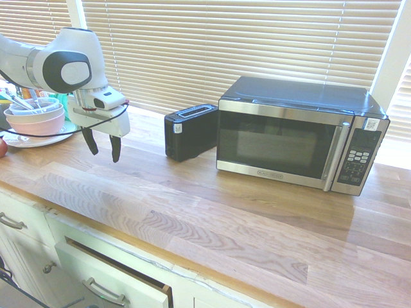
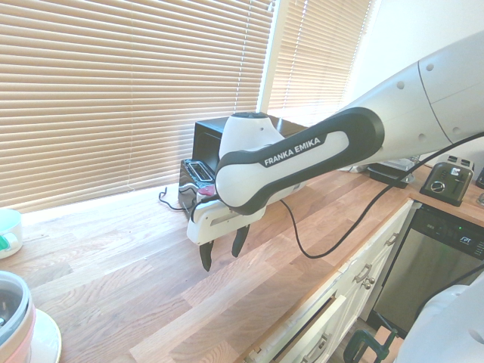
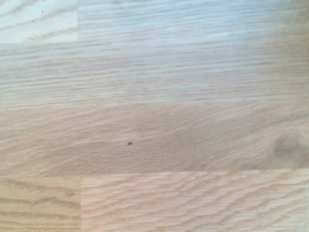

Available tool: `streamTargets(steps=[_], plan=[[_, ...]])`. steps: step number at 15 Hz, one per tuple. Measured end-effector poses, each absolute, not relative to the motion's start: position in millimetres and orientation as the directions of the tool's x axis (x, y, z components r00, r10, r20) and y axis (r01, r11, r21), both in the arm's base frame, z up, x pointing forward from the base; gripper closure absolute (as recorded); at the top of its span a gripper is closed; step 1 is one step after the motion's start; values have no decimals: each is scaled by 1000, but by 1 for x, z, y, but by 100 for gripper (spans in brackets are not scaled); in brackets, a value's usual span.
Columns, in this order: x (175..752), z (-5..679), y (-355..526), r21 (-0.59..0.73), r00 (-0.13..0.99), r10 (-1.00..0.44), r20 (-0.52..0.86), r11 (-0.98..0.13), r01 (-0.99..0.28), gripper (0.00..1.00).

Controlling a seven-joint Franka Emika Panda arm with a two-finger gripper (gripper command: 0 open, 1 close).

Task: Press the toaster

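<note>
Wooden kitchen counter (image 1: 212,205) beneath window blinds: the toaster (image 1: 191,131) is sitting just beside the microwave (image 1: 298,135). I am seeing my end effector (image 1: 103,147) hovering well apart from it, fingers spread, empty.

toaster (image 1: 190,131) on counter (image 1: 212,212) just beside microwave (image 1: 298,135), claw (image 1: 103,146) above counter, apart from toaster

A silver-and-black microwave (image 1: 300,133) stands on a pale wooden worktop (image 1: 212,212), its keypad at the door's right, before closed slatted blinds (image 1: 225,45). Stacked pink and white bowls (image 1: 35,115) sit on a plate at the worktop's far end. White drawers with metal handles (image 1: 103,292) run below; one stands slightly ajar.
</note>
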State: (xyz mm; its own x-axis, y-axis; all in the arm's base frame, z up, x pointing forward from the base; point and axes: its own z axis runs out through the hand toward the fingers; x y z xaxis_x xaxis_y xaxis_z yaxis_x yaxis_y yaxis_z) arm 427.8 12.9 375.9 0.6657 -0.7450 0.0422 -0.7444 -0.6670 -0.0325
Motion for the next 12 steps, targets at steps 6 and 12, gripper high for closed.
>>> streamTargets(steps=[6, 12], plan=[[432, 381, 11, -66, 668, -738, 90, -674, -736, 0], [459, 419, -16, -157, 598, -755, 268, -647, -746, 0]])
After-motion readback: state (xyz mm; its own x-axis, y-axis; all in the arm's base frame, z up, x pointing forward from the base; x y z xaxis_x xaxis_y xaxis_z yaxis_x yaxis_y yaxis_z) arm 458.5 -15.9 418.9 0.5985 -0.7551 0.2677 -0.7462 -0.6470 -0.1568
